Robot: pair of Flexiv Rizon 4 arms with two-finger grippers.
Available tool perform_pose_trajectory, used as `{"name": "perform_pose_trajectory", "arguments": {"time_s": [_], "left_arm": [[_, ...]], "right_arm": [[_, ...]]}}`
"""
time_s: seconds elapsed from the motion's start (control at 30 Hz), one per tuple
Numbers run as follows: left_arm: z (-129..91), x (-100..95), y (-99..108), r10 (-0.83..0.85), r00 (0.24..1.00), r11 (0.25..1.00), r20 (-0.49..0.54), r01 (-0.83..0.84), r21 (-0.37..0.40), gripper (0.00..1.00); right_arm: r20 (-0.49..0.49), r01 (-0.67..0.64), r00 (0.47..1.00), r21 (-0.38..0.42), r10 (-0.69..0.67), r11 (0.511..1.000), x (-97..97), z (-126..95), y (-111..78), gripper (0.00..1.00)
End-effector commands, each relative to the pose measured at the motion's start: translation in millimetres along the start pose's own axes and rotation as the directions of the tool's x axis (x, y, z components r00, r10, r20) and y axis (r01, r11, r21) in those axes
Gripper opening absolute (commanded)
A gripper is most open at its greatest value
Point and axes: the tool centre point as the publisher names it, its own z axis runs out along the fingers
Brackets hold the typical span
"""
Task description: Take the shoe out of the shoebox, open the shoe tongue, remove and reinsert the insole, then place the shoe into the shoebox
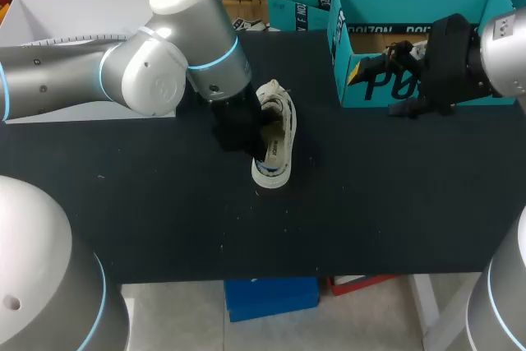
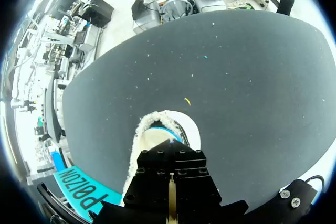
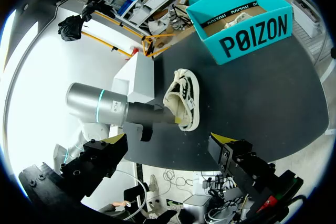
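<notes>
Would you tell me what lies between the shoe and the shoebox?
Nothing: the head view shows bare table between the shoe and the shoebox.

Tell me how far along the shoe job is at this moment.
Done: the shoe is out of the shoebox and lies on the table. In hand: the left gripper is at the shoe's opening, seemingly working on tongue or insole; no loose insole shows. The right gripper hangs open near the box. Left: the insole steps, as far as visible, and reboxing the shoe.
</notes>
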Motion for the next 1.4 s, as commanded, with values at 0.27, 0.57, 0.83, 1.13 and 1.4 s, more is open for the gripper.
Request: {"name": "perform_pose_trajectory", "arguments": {"time_s": [0.27,0.57,0.83,1.13,1.4], "left_arm": [[33.5,-4.5,-2.9,0.015,0.999,1.000,-0.053,-0.014,0.016,0.00],[44.7,-4.0,-3.6,0.020,0.997,0.999,-0.074,-0.017,0.031,0.00],[38.3,-2.9,-1.8,0.017,0.997,0.999,-0.075,-0.015,0.030,0.00],[-6.2,-8.7,3.5,0.034,0.998,0.999,-0.044,-0.033,0.012,0.00],[-27.5,-5.5,3.6,0.060,0.995,0.998,-0.078,-0.060,-0.006,0.00]], "right_arm": [[0.001,0.000,1.000,-0.001,0.000,1.000,0.6,1.2,0.1,1.00],[0.001,0.000,1.000,-0.001,0.000,1.000,0.6,1.2,0.1,1.00],[0.001,0.000,1.000,-0.001,0.000,1.000,0.6,1.2,0.1,1.00],[0.001,0.000,1.000,-0.001,0.000,1.000,0.6,1.2,0.1,1.00],[0.001,0.000,1.000,-0.001,0.000,1.000,0.6,1.2,0.1,1.00]]}}
